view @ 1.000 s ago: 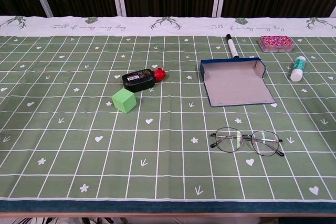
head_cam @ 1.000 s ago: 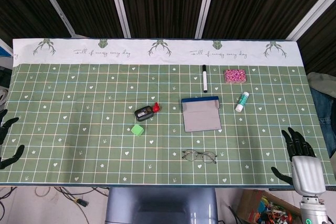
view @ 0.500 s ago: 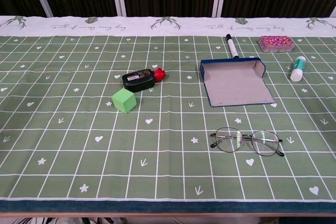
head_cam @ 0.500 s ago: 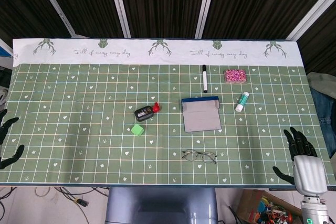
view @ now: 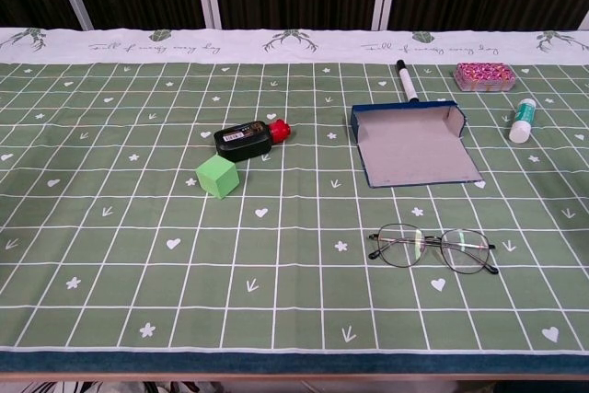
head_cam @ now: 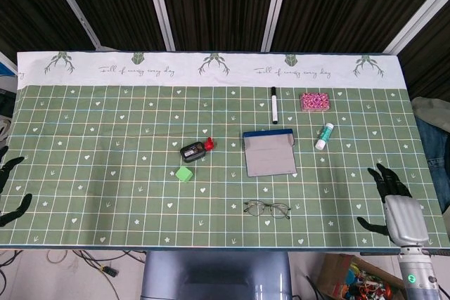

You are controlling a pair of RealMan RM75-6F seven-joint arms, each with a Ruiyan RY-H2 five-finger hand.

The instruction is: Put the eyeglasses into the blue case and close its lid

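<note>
On the table covered with a green checked cloth (view: pixel 138 255), the thin wire-framed eyeglasses with clear lenses (view: pixel 433 248) lay flat near the front edge, temples folded in, and nothing touched them. Just behind them, apart from the frames, the blue rectangular case with a grey lining (view: pixel 411 145) sat open, its lid laid flat toward the front and its blue rim standing along the back. In the head view the same eyeglasses (head_cam: pixel 267 209) lay in front of the open case (head_cam: pixel 269 153). The right hand (head_cam: pixel 394 205), black-fingered with a pale grey back, hovered over the right front corner of the cloth, well apart from the glasses; its fingers were spread and it held nothing. The left hand (head_cam: pixel 10 189) showed only as dark fingers at the left edge of the head view, spread apart and empty. Neither hand appeared in the chest view. Behind the case lay a black marker with a white barrel (view: pixel 406 80), and to its right a pink patterned block (view: pixel 483 76) and a small white tube with a green label (view: pixel 523 121). Left of the case a black oblong bottle with a red cap (view: pixel 250 138) lay on its side, with a light green cube (view: pixel 217 177) just in front of it.
</note>
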